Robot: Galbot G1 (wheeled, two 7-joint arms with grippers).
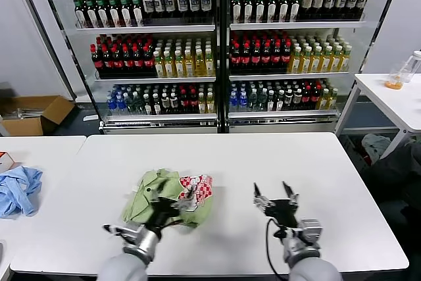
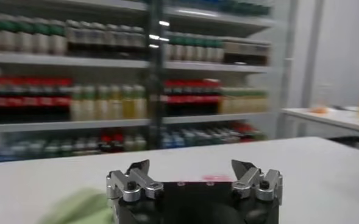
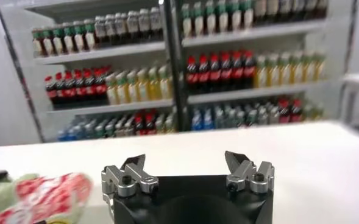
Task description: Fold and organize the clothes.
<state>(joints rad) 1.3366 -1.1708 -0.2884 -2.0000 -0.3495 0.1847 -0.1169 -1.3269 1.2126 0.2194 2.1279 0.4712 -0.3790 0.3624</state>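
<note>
The clothes are a light green T-shirt (image 1: 158, 197) lying crumpled in a loose bundle on the white table (image 1: 263, 162), left of centre, with its red-and-white checkered print (image 1: 198, 188) facing up on the right side. My left gripper (image 1: 171, 198) is well above the bundle's near edge. It is open with nothing between its fingers, as the left wrist view confirms (image 2: 191, 165), where green cloth (image 2: 75, 208) shows beside the jaws. My right gripper (image 1: 275, 195) hovers open over bare table to the right of the shirt. In its wrist view (image 3: 185, 159) the checkered print (image 3: 42, 196) lies off to one side.
A light blue garment (image 1: 18, 189) lies on the adjoining table at the left, next to a small red-and-white box (image 1: 4, 160). Drink shelves (image 1: 217, 44) stand behind the table. A cardboard box (image 1: 36, 113) sits on the floor, and another white table (image 1: 395, 100) stands at the right.
</note>
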